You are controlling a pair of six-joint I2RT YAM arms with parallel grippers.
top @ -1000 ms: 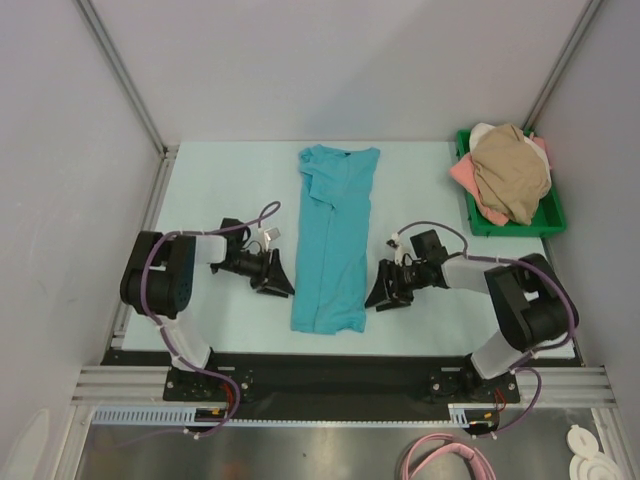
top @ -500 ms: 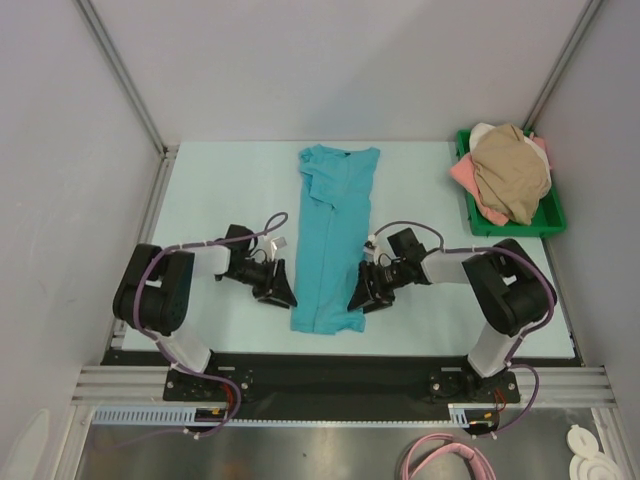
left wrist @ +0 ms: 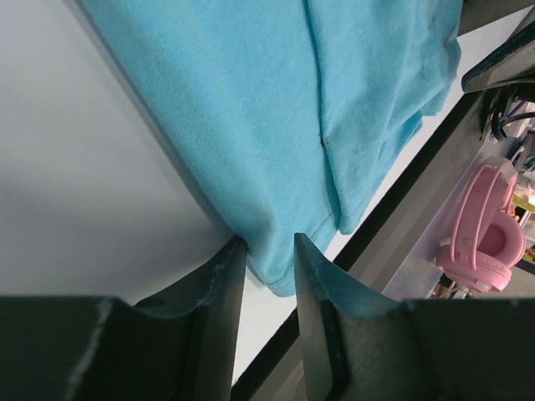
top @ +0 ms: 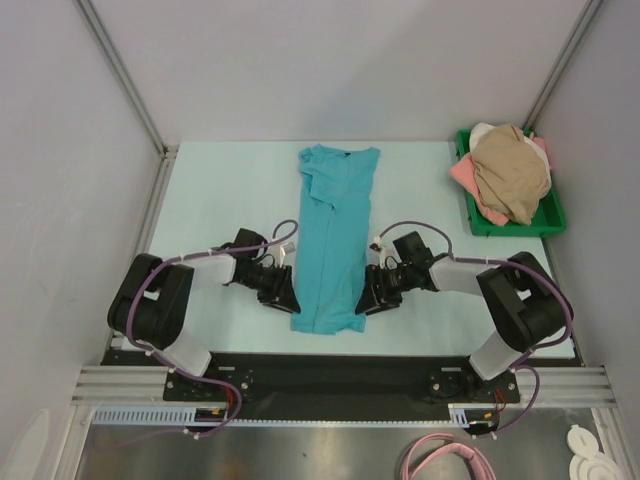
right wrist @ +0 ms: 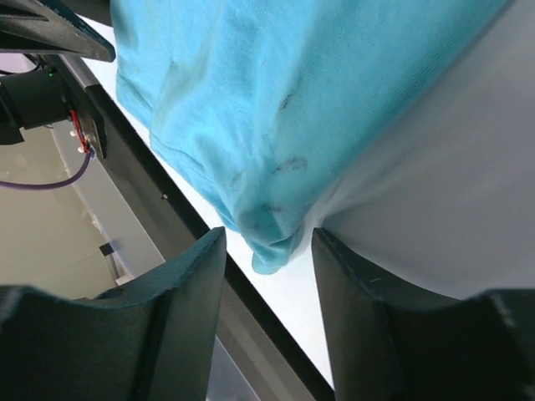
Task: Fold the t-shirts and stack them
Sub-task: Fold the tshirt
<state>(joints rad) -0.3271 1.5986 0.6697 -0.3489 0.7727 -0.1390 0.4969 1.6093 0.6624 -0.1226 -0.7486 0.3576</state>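
The pale table (top: 220, 190) carries the teal cloth t-shirt (top: 335, 240), folded into a long strip, at centre. The green plastic tray (top: 512, 231) at 2 o'clock holds heaped tan, pink and white shirts (top: 510, 175). The left gripper (left wrist: 267, 246) straddles the strip's 7 o'clock corner, jaws narrowly apart; the right gripper (right wrist: 267, 238) straddles the 5 o'clock corner, jaws wider.

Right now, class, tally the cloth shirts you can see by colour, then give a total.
Teal flat-laid cloth t-shirt: 1
Tan crumpled cloth shirt, in green plastic tray: 1
Pink cloth shirt, same tray: 1
White cloth shirt, same tray: 1
Total: 4
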